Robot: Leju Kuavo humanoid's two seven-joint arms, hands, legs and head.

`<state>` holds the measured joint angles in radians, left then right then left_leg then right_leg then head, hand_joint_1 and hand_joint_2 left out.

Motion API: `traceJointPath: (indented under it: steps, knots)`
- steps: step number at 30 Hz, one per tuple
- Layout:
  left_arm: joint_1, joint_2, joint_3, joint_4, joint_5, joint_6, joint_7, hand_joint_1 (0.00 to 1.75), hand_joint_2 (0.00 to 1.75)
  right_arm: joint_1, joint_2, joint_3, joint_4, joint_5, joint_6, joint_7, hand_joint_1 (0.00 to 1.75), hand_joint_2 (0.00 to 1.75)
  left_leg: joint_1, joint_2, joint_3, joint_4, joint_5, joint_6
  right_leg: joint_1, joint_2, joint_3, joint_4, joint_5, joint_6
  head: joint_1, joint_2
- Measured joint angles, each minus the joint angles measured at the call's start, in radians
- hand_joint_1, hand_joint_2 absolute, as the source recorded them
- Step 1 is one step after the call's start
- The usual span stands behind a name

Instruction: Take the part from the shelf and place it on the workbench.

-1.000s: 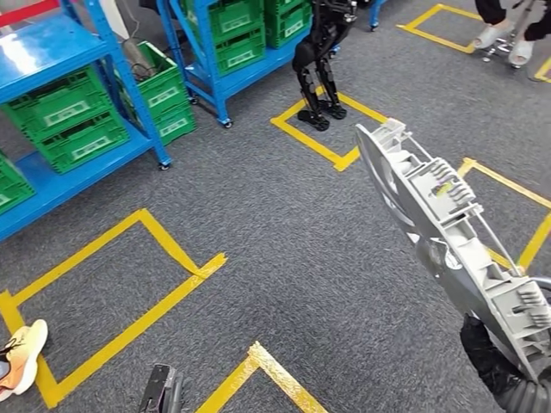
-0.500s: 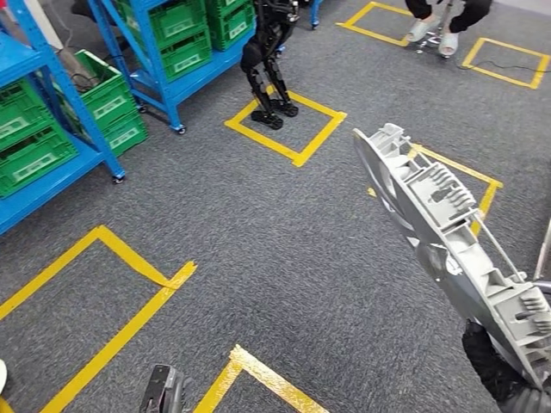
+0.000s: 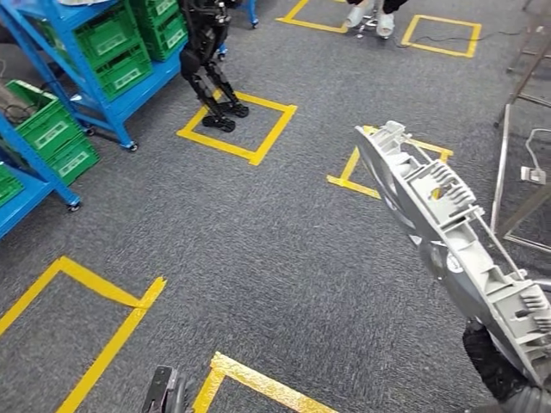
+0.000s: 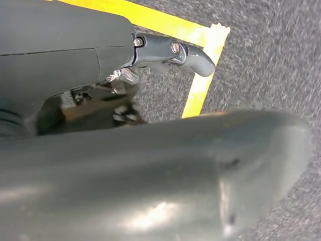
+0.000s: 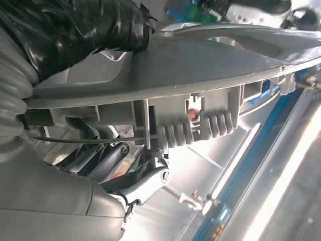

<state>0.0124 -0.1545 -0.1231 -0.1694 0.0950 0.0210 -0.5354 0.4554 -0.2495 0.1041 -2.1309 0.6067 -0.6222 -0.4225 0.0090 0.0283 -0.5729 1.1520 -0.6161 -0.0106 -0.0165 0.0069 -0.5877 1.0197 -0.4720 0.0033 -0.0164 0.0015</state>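
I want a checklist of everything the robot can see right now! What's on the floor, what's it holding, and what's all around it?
Surface: grey carpet floor marked with yellow tape squares; no workbench top seen.
Job's things: long grey plastic part, ribbed on its upper face, held up at a slant above the floor.
Clutter: a thin dark cable on the carpet across the far tape square.
Hands: right hand grips the part's lower end; left hand hangs over the carpet, holding nothing, fingers curled or apart I cannot tell.
Cables: a white cable hangs on a metal frame.
Surroundings: blue shelves with green crates; another dark robot's legs stand in a tape square; a person's feet at the far edge.
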Motion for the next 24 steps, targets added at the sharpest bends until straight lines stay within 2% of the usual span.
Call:
traceJointPath:
  steps: [1,2,3,4,5,7,8,9,10,11,12,14,15,16,17,18,19,20,21,22,23,24]
  knots:
    - [0.002,0.000,0.000,0.000,0.000,0.000,0.000,0.00,0.00,-0.001,0.000,0.000,0.000,0.000,-0.001,0.000,1.75,1.75,-0.001,-0.012,-0.032,0.071,-0.029,0.002,0.003,0.012,-0.001,0.000,0.000,-0.002,0.000,0.000]
    - [0.003,0.000,0.000,0.000,0.000,0.000,0.000,0.00,0.00,0.000,0.000,0.000,0.000,0.001,-0.001,0.000,1.75,1.75,-0.002,-0.017,-0.057,0.123,-0.044,0.006,0.006,0.024,-0.001,0.000,0.001,-0.004,-0.001,0.000]
    - [0.003,0.001,0.000,0.000,0.000,0.000,0.000,0.00,0.00,0.000,0.000,0.000,0.000,0.001,-0.002,0.000,1.75,1.75,-0.004,-0.020,-0.068,0.141,-0.037,0.011,0.010,0.038,-0.001,0.000,0.001,-0.006,0.000,0.000]
    - [0.003,0.001,0.000,0.000,0.000,0.000,0.000,0.00,0.00,0.000,0.000,0.000,0.000,0.001,-0.002,0.000,1.75,1.75,-0.008,-0.024,-0.061,0.118,-0.011,0.019,0.013,0.052,0.000,0.000,0.002,-0.007,0.000,0.000]
    - [0.003,0.001,0.000,0.000,0.000,0.000,0.000,0.00,0.00,0.000,0.000,0.000,0.000,0.001,-0.002,0.000,1.75,1.75,-0.013,-0.032,-0.038,0.062,0.029,0.029,0.016,0.065,0.002,0.000,0.002,-0.007,0.000,0.000]
    - [0.002,0.002,0.000,0.000,0.000,0.000,0.000,0.00,0.00,-0.001,0.000,0.000,0.000,0.001,-0.002,0.000,1.75,1.75,-0.020,-0.082,0.013,-0.066,0.096,0.052,0.017,0.089,0.001,0.001,0.003,-0.007,0.002,0.000]
    - [0.001,0.002,0.000,0.000,0.000,0.000,0.001,0.00,0.00,-0.002,0.000,0.000,-0.001,0.001,-0.002,0.000,1.75,1.75,-0.023,-0.106,0.030,-0.110,0.112,0.060,0.014,0.100,-0.003,0.002,0.005,-0.004,0.002,0.000]
    - [0.001,0.003,0.000,0.000,0.000,0.000,0.001,0.00,0.00,-0.002,-0.001,0.000,-0.001,0.002,-0.003,0.000,1.75,1.75,-0.025,-0.123,0.038,-0.132,0.114,0.066,0.009,0.111,-0.009,0.003,0.008,0.000,0.001,0.000]
    - [0.000,0.004,0.000,0.000,0.000,0.000,0.001,0.00,0.00,-0.002,-0.001,0.000,-0.002,0.003,-0.003,0.000,1.75,1.75,-0.026,-0.123,0.039,-0.141,0.114,0.069,0.007,0.123,-0.015,0.002,0.013,0.007,0.000,0.000]
    - [0.000,0.003,0.000,0.000,0.000,0.001,0.002,0.00,0.00,-0.001,-0.002,0.000,-0.002,0.003,-0.003,0.000,1.75,1.75,-0.025,-0.110,0.043,-0.155,0.117,0.068,0.003,0.132,-0.020,0.000,0.016,0.013,-0.002,0.000]
    - [0.000,0.003,0.000,0.000,0.000,0.001,0.002,0.00,0.00,0.001,-0.002,0.000,-0.003,0.003,-0.004,0.000,1.75,1.75,-0.023,-0.096,0.048,-0.168,0.121,0.067,0.005,0.123,-0.026,0.004,0.013,0.017,-0.003,0.000]
    - [0.000,0.002,0.001,0.000,0.000,0.000,0.001,0.00,0.00,0.000,-0.004,0.000,-0.003,0.003,-0.004,0.000,1.75,1.75,-0.017,-0.066,0.059,-0.191,0.131,0.063,0.008,0.070,-0.053,0.049,-0.017,0.025,0.002,0.000]
    - [0.001,0.001,0.000,0.000,0.000,0.000,0.001,0.00,0.00,-0.002,-0.004,0.000,-0.003,0.003,-0.004,0.000,1.75,1.75,-0.018,-0.051,0.061,-0.194,0.132,0.063,0.008,0.036,-0.080,0.103,-0.046,0.029,0.004,0.000]
    - [0.002,0.000,0.000,0.000,0.000,0.000,0.001,0.00,0.00,-0.004,-0.005,0.000,-0.003,0.003,-0.004,0.000,1.75,1.75,-0.019,-0.037,0.062,-0.194,0.131,0.063,0.006,0.016,-0.111,0.167,-0.076,0.034,0.005,0.000]
    - [0.003,0.000,0.000,0.000,0.000,0.000,0.001,0.00,0.00,-0.004,-0.006,0.000,-0.003,0.003,-0.004,-0.001,1.75,1.75,-0.019,-0.020,0.062,-0.193,0.130,0.062,0.002,0.006,-0.139,0.227,-0.097,0.040,0.005,0.000]
    - [0.004,0.000,0.000,0.000,0.000,0.000,0.001,0.00,0.00,-0.002,-0.006,0.000,-0.003,0.003,-0.004,0.000,1.75,1.75,-0.018,-0.005,0.062,-0.191,0.127,0.061,-0.003,0.000,-0.156,0.263,-0.104,0.046,0.005,0.000]
    - [0.004,0.000,0.001,0.000,0.000,0.001,0.001,0.00,0.00,-0.001,-0.006,0.000,-0.003,0.003,-0.004,0.000,1.75,1.75,-0.017,0.010,0.062,-0.190,0.125,0.058,-0.007,-0.004,-0.150,0.256,-0.092,0.051,0.005,0.000]
    - [0.003,-0.001,0.001,0.000,0.000,0.001,0.001,0.00,0.00,0.000,-0.007,0.000,-0.003,0.003,-0.004,0.000,1.75,1.75,-0.015,0.023,0.062,-0.186,0.121,0.053,-0.012,-0.012,-0.123,0.209,-0.064,0.057,0.005,0.000]
    - [0.003,-0.002,0.001,0.000,0.000,0.000,0.001,0.00,0.00,0.001,-0.007,0.000,-0.003,0.003,-0.004,0.000,1.75,1.75,-0.013,0.034,0.063,-0.180,0.116,0.047,-0.015,-0.030,-0.082,0.135,-0.036,0.064,0.005,0.000]
    - [0.002,-0.002,0.001,0.000,0.000,0.000,0.001,0.00,0.00,0.000,-0.007,-0.001,-0.003,0.003,-0.004,0.000,1.75,1.75,-0.013,0.043,0.062,-0.173,0.109,0.040,-0.015,-0.045,-0.043,0.071,-0.016,0.065,0.006,0.000]
    - [0.001,-0.002,0.000,0.000,0.000,0.000,0.001,0.00,0.00,0.000,-0.007,-0.001,-0.004,0.003,-0.004,0.000,1.75,1.75,-0.014,0.050,0.061,-0.166,0.103,0.033,-0.013,-0.056,-0.014,0.025,-0.006,0.061,0.005,0.000]
    - [0.000,-0.002,0.000,0.000,0.000,0.000,0.001,0.00,0.00,0.000,-0.007,-0.002,-0.005,0.002,-0.005,-0.001,1.75,1.75,-0.016,0.056,0.061,-0.161,0.099,0.027,-0.010,-0.060,-0.002,0.006,-0.006,0.054,0.005,0.000]
